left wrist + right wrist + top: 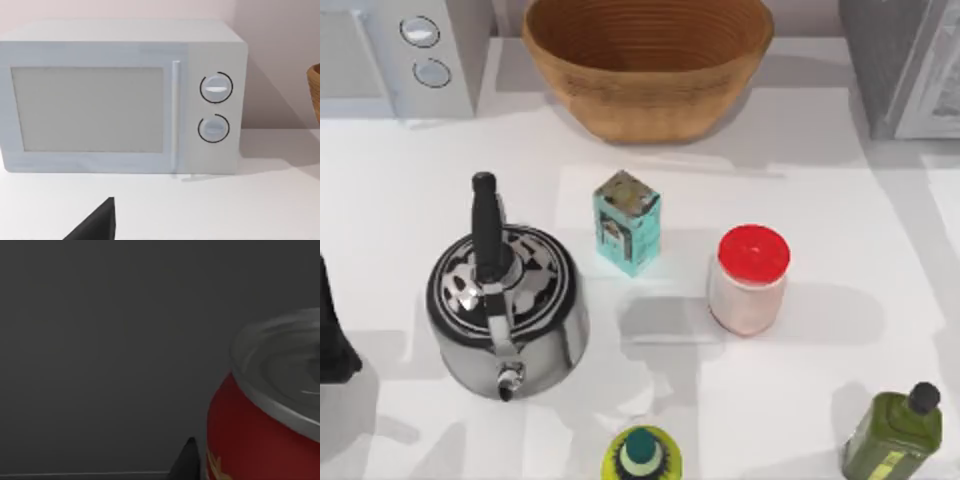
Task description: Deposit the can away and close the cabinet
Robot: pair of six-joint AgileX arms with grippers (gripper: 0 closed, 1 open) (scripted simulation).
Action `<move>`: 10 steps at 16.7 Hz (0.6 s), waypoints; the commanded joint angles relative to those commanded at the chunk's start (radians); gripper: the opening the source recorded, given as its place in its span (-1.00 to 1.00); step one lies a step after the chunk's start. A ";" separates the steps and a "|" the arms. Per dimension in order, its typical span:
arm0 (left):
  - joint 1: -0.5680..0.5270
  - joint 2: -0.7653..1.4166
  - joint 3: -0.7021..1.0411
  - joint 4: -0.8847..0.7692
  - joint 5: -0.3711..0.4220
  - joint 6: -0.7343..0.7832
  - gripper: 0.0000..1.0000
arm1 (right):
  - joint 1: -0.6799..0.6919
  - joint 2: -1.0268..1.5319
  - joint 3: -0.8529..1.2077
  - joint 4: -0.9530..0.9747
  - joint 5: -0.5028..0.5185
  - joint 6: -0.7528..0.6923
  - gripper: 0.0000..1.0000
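Can (260,425) stands upright, silver top upward.

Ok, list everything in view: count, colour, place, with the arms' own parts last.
can: one, red with silver top, close in the right wrist view before a dark grey wall
kettle: one, steel with black handle, table's left
carton: one, teal, centre
jar: one, whitish with red lid, right of centre
basket: one, tan wicker, back centre
microwave: one, white, back left
olive bottle: one, green, front right
yellow bottle: one, teal cap, front centre
cabinet: one, grey, back right
left arm: black, table's left edge
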 joint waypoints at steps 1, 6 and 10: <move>0.000 0.000 0.000 0.000 0.000 0.000 1.00 | -0.005 0.053 0.067 -0.019 -0.005 0.001 -1.00; 0.000 0.000 0.000 0.000 0.000 0.000 1.00 | -0.020 0.284 0.376 -0.098 -0.042 0.009 -1.00; 0.000 0.000 0.000 0.000 0.000 0.000 1.00 | -0.028 0.393 0.522 -0.135 -0.061 0.006 -1.00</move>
